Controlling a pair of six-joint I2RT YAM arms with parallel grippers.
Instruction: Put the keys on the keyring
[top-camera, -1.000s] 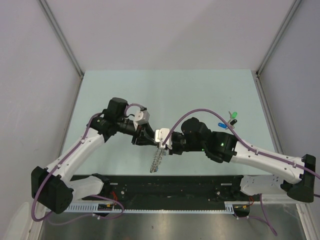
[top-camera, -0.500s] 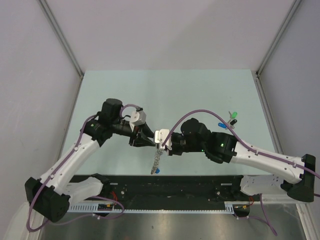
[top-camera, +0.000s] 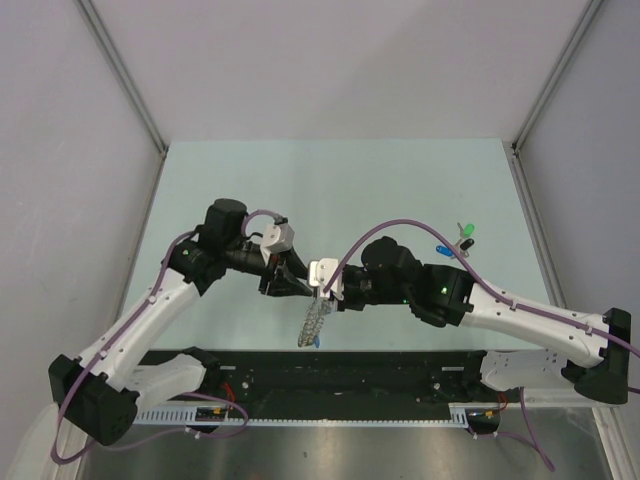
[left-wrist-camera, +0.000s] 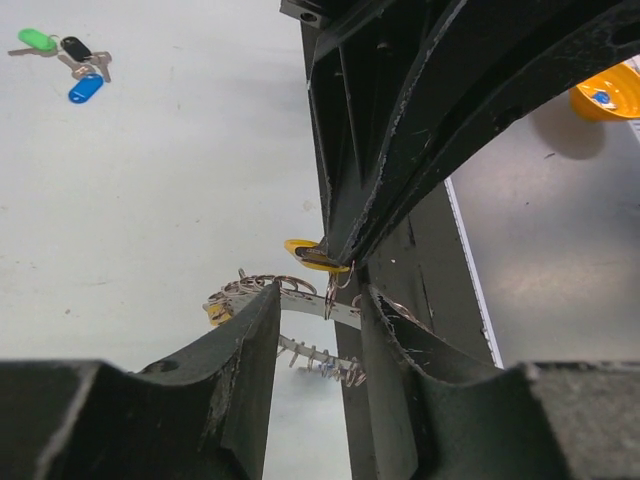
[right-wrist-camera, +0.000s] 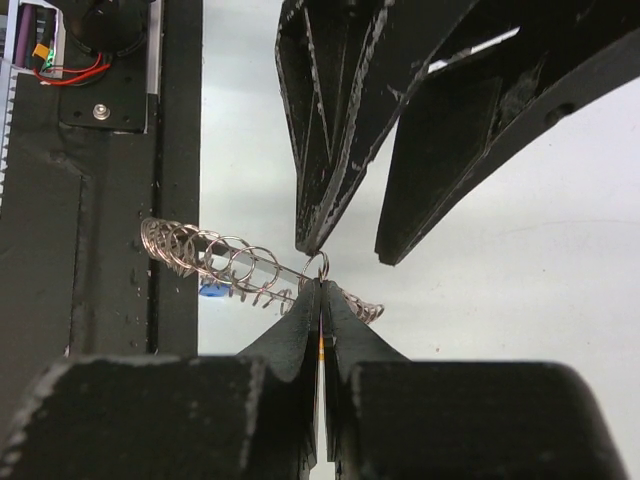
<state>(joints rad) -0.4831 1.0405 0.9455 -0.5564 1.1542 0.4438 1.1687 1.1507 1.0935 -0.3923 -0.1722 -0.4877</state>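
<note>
Pinching yellow key (left-wrist-camera: 312, 255) tight in right gripper (right-wrist-camera: 321, 292), keyring (right-wrist-camera: 215, 262) dangling at its tips; holding left gripper (left-wrist-camera: 320, 298) parted astride keyring.

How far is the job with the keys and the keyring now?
Not done yet: a blue cap shows at the keyring, so one key may hang there already. In hand: the right gripper is shut on the yellow key at the ring; the left gripper is open beside it. Whether that key is threaded, I cannot tell. Left: the green key, black key and blue key lie on the table.
</note>
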